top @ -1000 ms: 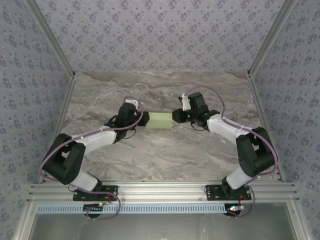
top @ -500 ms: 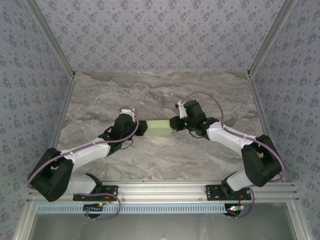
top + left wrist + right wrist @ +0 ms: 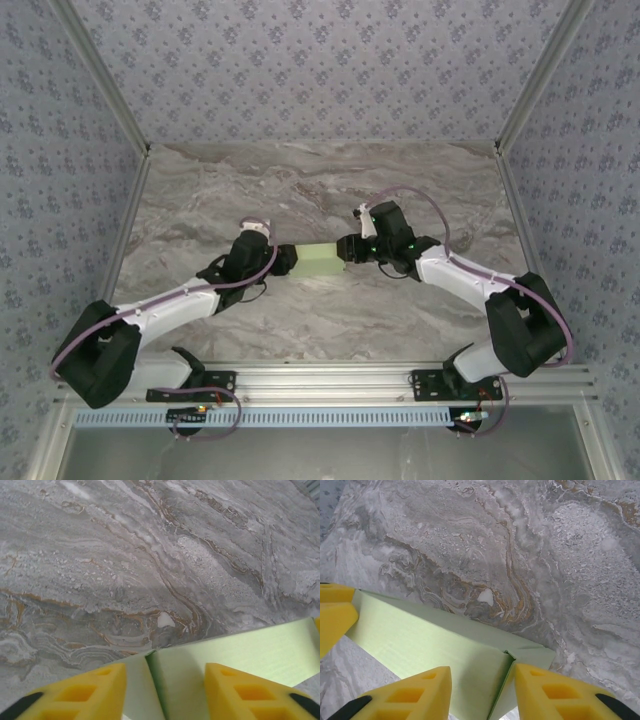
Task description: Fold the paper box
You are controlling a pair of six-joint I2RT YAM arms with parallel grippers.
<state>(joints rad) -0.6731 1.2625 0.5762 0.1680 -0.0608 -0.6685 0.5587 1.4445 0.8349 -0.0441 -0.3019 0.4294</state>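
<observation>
Apparently the left gripper point(image 3: 288, 258) and right gripper point(image 3: 344, 247) are pinching the paper box point(image 3: 317, 259), which is looking nearly folded.

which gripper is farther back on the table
The right gripper, on the box's right end; the left gripper sits slightly nearer the front.

The paper box point(image 3: 240, 652) runs from bottom centre to the right edge of the frame. Its creased end sits between the left gripper's point(image 3: 165, 692) yellow fingers point(image 3: 95, 690).
</observation>
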